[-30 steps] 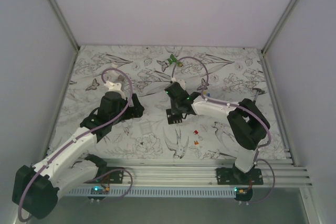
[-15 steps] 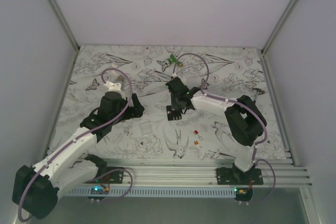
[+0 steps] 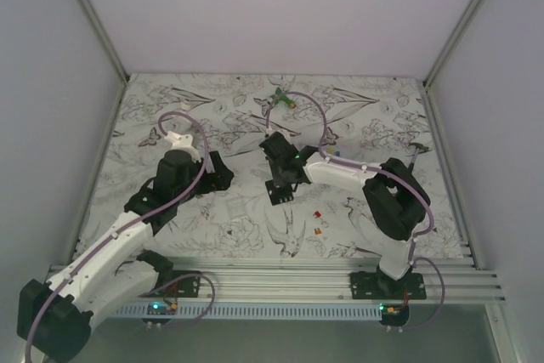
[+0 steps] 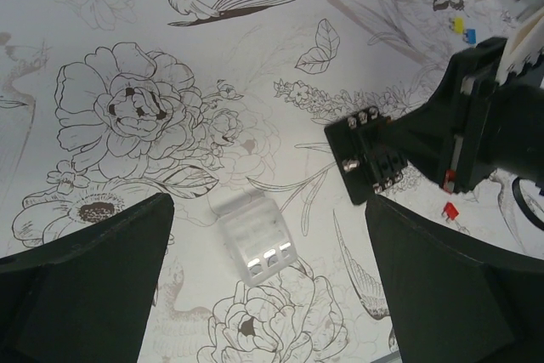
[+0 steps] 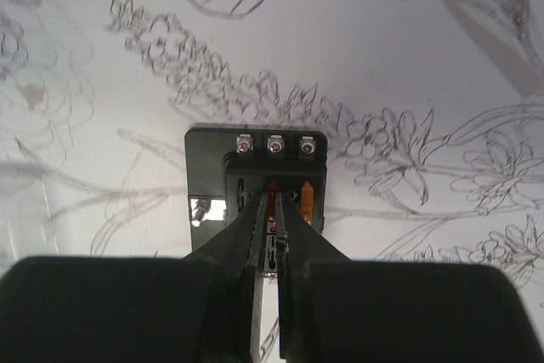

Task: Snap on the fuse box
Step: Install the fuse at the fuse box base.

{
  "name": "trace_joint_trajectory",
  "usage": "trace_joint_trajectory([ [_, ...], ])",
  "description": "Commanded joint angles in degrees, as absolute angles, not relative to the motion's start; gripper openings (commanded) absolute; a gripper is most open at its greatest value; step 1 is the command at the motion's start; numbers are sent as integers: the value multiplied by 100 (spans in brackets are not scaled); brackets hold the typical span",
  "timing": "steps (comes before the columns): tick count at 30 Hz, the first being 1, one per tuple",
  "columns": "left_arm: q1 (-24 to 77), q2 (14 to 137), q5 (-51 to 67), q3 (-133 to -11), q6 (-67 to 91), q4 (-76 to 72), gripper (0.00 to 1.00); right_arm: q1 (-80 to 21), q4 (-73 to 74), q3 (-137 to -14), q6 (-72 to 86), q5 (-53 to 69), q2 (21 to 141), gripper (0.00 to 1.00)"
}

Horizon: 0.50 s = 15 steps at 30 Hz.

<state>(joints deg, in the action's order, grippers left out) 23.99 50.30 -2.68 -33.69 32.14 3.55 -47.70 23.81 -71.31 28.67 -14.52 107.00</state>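
**Top view.** You see the right gripper [image 3: 280, 184] pointing down onto the fuse box [image 3: 281, 194], which lies directly under its tips. The left gripper [image 3: 210, 173] hangs well apart, to the left of the fuse box. A green-and-white tool [image 3: 285, 99] lies far beyond the right gripper. Loose fuses [image 3: 319, 220] lie near it, to its right and towards the arm bases.

**Left wrist view.** Your left gripper stands wide, its two fingers [image 4: 85, 286] filling the lower corners. A clear cover [image 4: 253, 237] lies on the table [image 4: 255, 65] between them, touching neither. The fuse box sits ahead and to the right of the fingers, with the right gripper on it.

**Right wrist view.** The right gripper's jaws are narrow, with only a thin slit between them. Its tips rest over the middle of the fuse box, just short of a red fuse [image 5: 273, 186]. An orange fuse [image 5: 308, 195] sits in the slot just right of the tips. You cannot tell whether the tips pinch anything.
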Motion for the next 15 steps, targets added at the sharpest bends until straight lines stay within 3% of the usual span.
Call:
trace_joint_trajectory([
  [1,2357,4849,-177,-3261,3276,548,100,-4889,2969,-7054,2640,-1254,10455,14],
  [9,2359,4709,-117,-3261,3310,645,100,-4906,2873,-7144,2495,-1087,9739,39],
  [15,2362,4741,-18,-3294,3310,653,100,-4755,3527,-6489,2620,-1505,9194,43],
])
